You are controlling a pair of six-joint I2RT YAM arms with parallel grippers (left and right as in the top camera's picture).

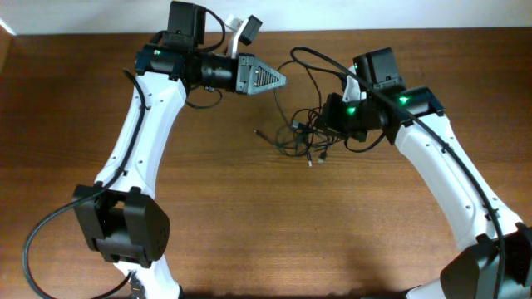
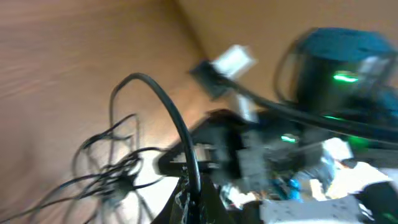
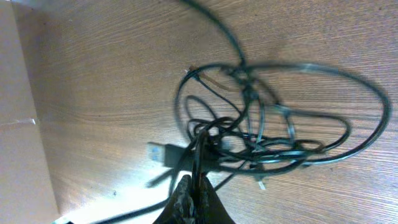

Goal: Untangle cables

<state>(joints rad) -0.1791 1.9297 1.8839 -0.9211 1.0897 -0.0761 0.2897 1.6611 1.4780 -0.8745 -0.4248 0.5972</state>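
Observation:
The cables (image 1: 303, 129) are thin black cords knotted in a heap on the wooden table (image 1: 266, 216), between the two arms. My left gripper (image 1: 281, 80) is above and left of the heap, shut on one black cord (image 2: 168, 106) that arcs up from its fingers (image 2: 196, 199). That view is blurred. My right gripper (image 1: 330, 116) is at the heap's right side. In the right wrist view its fingers (image 3: 194, 193) are shut on a strand that leads into the tangle (image 3: 261, 124). A USB plug (image 3: 161, 154) lies beside it.
A long loop of cord (image 1: 320, 62) reaches toward the table's far edge. A loose plug end (image 1: 312, 162) lies in front of the heap. The right arm (image 2: 336, 81), with green lights, fills the right of the left wrist view.

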